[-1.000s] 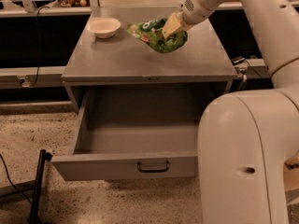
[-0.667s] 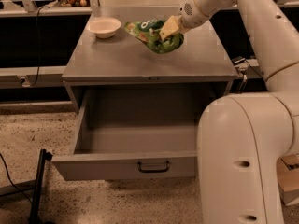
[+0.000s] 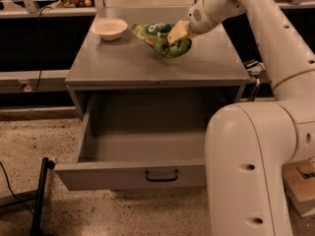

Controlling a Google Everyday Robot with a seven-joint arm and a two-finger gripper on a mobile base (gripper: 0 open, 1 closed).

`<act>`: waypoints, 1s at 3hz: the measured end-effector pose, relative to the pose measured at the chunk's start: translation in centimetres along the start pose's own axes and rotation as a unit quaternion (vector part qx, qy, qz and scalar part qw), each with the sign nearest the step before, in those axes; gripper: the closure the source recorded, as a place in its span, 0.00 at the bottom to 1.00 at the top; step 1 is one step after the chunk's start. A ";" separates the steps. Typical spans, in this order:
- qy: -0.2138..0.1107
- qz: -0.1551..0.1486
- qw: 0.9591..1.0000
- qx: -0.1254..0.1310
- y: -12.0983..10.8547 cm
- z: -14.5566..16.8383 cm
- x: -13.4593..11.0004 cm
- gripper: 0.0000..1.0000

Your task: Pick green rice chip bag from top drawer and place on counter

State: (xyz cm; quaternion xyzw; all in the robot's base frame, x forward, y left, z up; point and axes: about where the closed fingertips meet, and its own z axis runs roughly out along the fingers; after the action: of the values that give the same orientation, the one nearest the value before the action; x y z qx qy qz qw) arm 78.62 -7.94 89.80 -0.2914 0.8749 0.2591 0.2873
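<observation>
From my station, the gripper is over the back half of the grey surface, a little right of its middle and nearer the back edge than the front. Its pale fingers are opening at the right end of the green rice chip bag, which stretches from them toward the back-left corner. The bag's lower edge looks down at, or just above, the surface; I can't tell whether it is touching yet.

The top drawer below the front edge stands pulled fully out, and what I can see of its inside is bare, with the dark handle at the centre of its front panel. A white bowl sits near the back-left corner, just beside the bag's far tip but apart from it.

My read is that the pick is done: the bag is out of the drawer and already above where it belongs. What is left is the short end of the job: settle it flat, finish letting go, and lift the arm away without dragging the crinkly bag or nudging the bowl.
</observation>
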 end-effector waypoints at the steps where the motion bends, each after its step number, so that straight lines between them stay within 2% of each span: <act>1: 0.002 0.000 1.000 -0.002 0.1 0.5 0.0 0.58; 3: 0.006 0.001 1.000 -0.006 0.2 1.4 0.1 0.11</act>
State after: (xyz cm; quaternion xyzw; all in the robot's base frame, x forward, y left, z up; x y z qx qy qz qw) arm 78.92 -7.01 88.78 -0.2942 0.8750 0.2632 0.2803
